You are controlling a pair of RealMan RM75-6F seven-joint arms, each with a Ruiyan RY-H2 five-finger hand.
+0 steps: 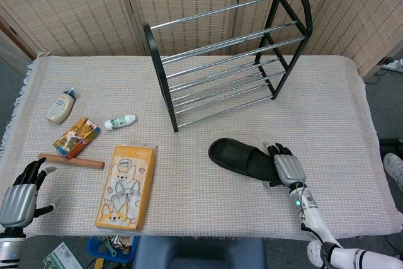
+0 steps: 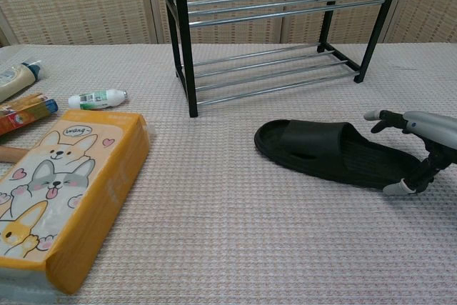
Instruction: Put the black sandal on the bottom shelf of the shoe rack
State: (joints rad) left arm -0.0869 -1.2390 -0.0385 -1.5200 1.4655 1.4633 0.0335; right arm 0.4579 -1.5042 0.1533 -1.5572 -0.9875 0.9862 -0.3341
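The right hand (image 1: 286, 167) sits at the heel end of the black sandal (image 1: 242, 157), fingers spread and arched over the heel with the thumb low at the sole's edge. It looks to be touching or nearly touching, but whether it has actually closed on the heel I cannot tell. The sandal lies flat on the table cloth (image 1: 327, 105), toe toward 10 o'clock, just in front of the shoe rack (image 1: 220, 61) and apart from it.

I judge the sandal light, rubbery and somewhat bendy, so a pinch at the heel may let the toe droop. The strap band over the forefoot looks like the firmer place to hold.

The bottom shelf (image 2: 275, 76) lies at about 11 o'clock from the hand, open toward the sandal. The shelf above sits low, so the sandal likely has to go in flat. Bare cloth lies between sandal and rack. The left hand (image 1: 19, 196) rests open at the table's near left corner, well apart, by the yellow box (image 1: 126, 186).
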